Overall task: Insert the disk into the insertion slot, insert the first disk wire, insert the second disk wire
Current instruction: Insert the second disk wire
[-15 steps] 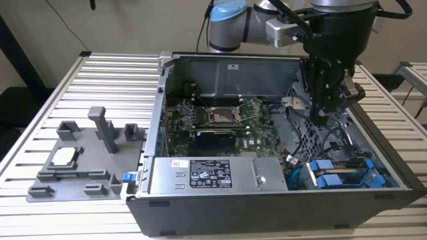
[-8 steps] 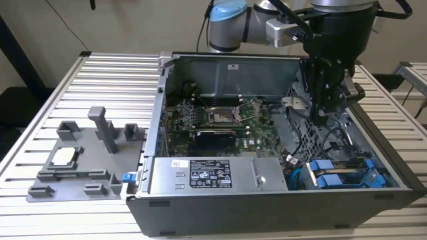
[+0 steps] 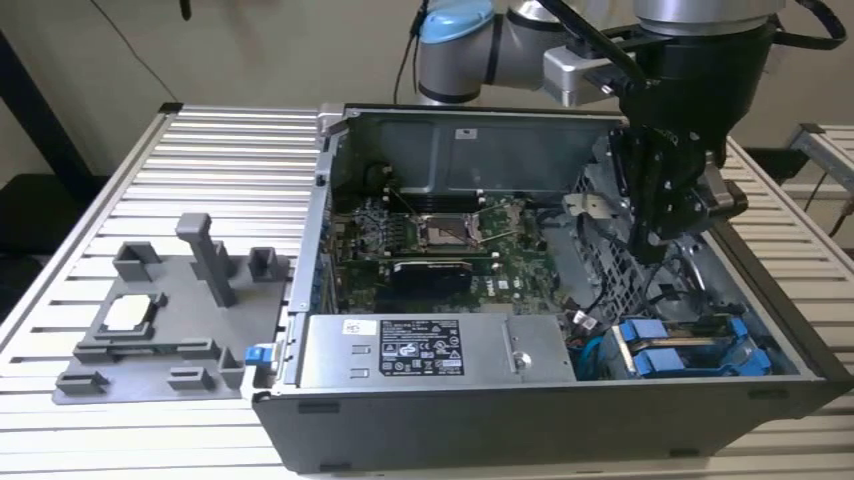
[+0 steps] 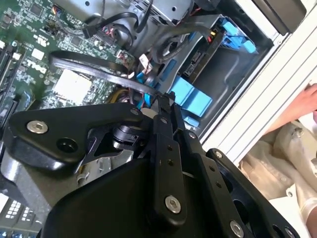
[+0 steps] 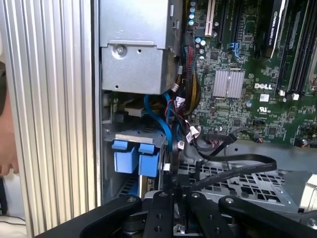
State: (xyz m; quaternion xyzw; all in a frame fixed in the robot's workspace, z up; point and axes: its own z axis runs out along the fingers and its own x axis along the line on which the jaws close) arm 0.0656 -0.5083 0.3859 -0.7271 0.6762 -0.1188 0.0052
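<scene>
The disk's blue bracket [image 3: 663, 360] [image 4: 190, 98] [image 5: 133, 159] sits in the insertion slot [image 3: 731, 345], the drive bay at the case's front corner on the exterior view's right. Most of the disk body is hidden. My gripper [image 3: 650, 250] [image 4: 161, 96] [image 5: 173, 192] hangs inside the case just above and behind that bay. Its black fingers are shut on the end of a flat black disk wire [image 4: 99, 69] [image 5: 237, 166], which loops away toward the motherboard. A blue wire [image 5: 154, 119] runs down beside the bracket.
A silver labelled power-supply box [image 3: 420, 352] lies beside the bay. The green motherboard [image 3: 427, 240] fills the case floor. A grey printed fixture [image 3: 160, 310] stands on the slatted table [image 3: 227, 150] at the exterior view's left. A person's hand [image 4: 308, 101] rests outside the case wall.
</scene>
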